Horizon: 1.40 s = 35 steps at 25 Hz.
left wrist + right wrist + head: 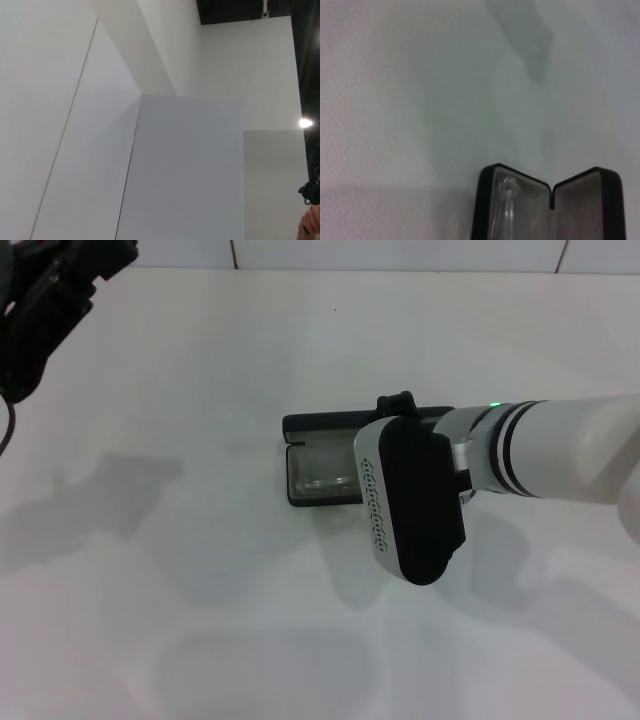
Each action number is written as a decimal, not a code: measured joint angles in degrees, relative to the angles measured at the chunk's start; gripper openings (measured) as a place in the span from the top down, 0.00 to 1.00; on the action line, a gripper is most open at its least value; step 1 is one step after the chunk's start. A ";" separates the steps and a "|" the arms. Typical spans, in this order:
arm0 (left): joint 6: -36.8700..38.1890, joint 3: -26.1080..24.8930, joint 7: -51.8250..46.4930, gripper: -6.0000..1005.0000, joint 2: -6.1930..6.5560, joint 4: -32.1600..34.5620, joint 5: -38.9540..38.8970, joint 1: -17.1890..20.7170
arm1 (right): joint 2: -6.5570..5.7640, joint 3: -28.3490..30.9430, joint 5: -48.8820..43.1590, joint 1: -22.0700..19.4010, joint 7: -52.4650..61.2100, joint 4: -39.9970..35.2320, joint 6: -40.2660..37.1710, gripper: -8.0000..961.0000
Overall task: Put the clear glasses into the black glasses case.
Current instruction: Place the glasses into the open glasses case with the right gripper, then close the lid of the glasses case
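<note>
The black glasses case (292,490) lies open in the middle of the white table, its lid (325,423) folded back on the far side. The clear glasses (322,472) rest inside the near half on the grey lining. In the right wrist view the case (482,200) shows both halves, with the clear glasses (507,210) in one of them and the other half bare. My right gripper (398,408) hangs over the right end of the case, mostly hidden behind its wrist housing. My left gripper (45,295) stays raised at the far left corner, away from the case.
The white table (200,620) stretches around the case on all sides. A wall edge runs along the back. The right arm (560,445) reaches in from the right. The left wrist view shows mostly white wall panels (190,170).
</note>
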 joint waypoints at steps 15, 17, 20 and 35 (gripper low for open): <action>0.10 -0.09 0.00 0.94 0.07 0.00 0.13 0.18 | -0.01 -1.29 0.67 -4.89 0.04 -5.83 1.15 0.58; 0.09 -0.09 0.00 0.94 0.22 0.00 0.23 0.14 | -0.01 -0.97 1.24 -6.98 0.04 -7.93 1.86 0.58; 0.00 -0.09 0.00 0.94 0.52 0.12 0.42 -0.19 | -0.19 0.02 3.99 -10.60 0.01 -11.83 2.44 0.61; -9.02 -2.97 -2.60 0.93 2.32 0.68 15.75 -6.79 | -1.35 19.89 37.36 -32.09 -9.54 -30.51 -12.27 0.93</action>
